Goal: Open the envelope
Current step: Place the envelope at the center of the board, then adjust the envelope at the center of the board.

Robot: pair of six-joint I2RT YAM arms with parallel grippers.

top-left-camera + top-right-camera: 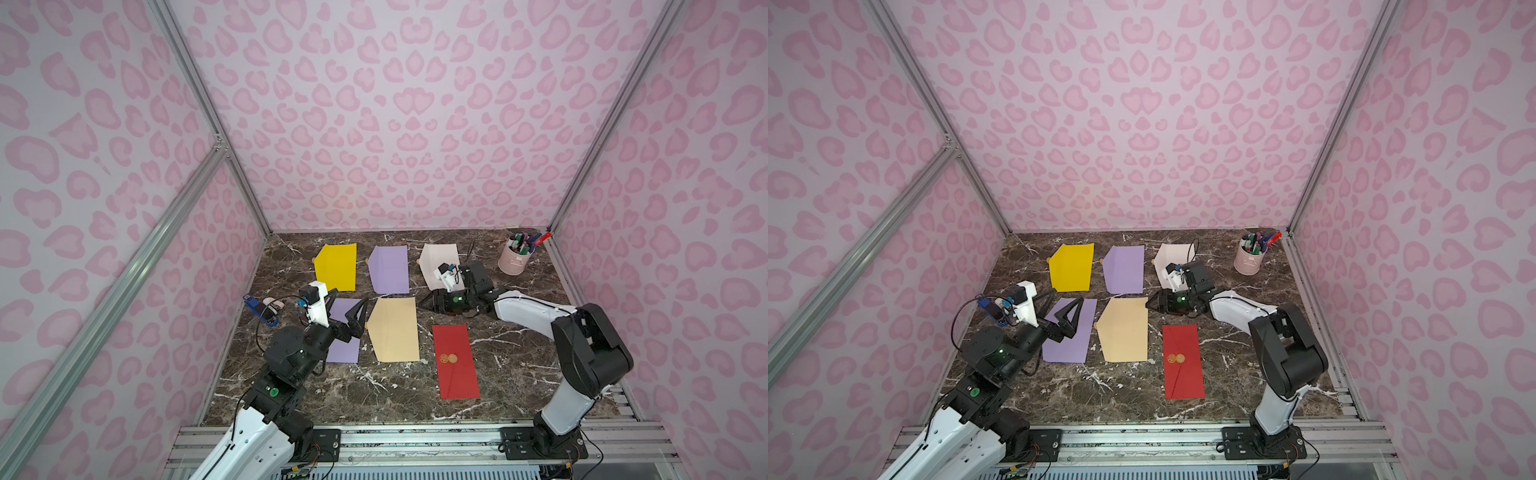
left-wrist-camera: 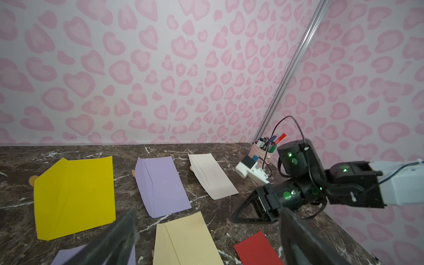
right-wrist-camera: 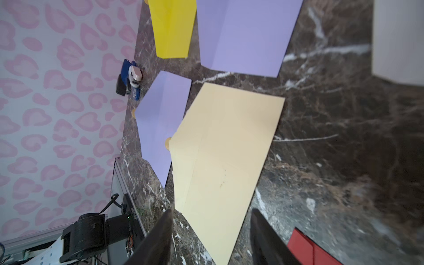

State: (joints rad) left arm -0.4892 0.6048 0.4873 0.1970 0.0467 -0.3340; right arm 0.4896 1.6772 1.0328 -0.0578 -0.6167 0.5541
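We see the right gripper [image 1: 426, 302], jaws apart, just beside the tan envelope's [image 1: 395, 330] far corner; the left gripper [image 1: 350, 297] hangs spread wide above the near lavender envelope [image 1: 345, 353]

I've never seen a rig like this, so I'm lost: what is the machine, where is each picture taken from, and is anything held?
Two robot arms stand at the edge of a marble table. Two pictures look down from one overhead camera pair; the other two come from a camera on each arm's wrist. Six envelopes lie flat: a yellow envelope, far purple envelope, white envelope, near purple envelope, tan envelope and red envelope. A pink cup of pens stands in the far corner. The left gripper is open over the near purple envelope; the right gripper is open near the tan envelope. Neither holds anything.
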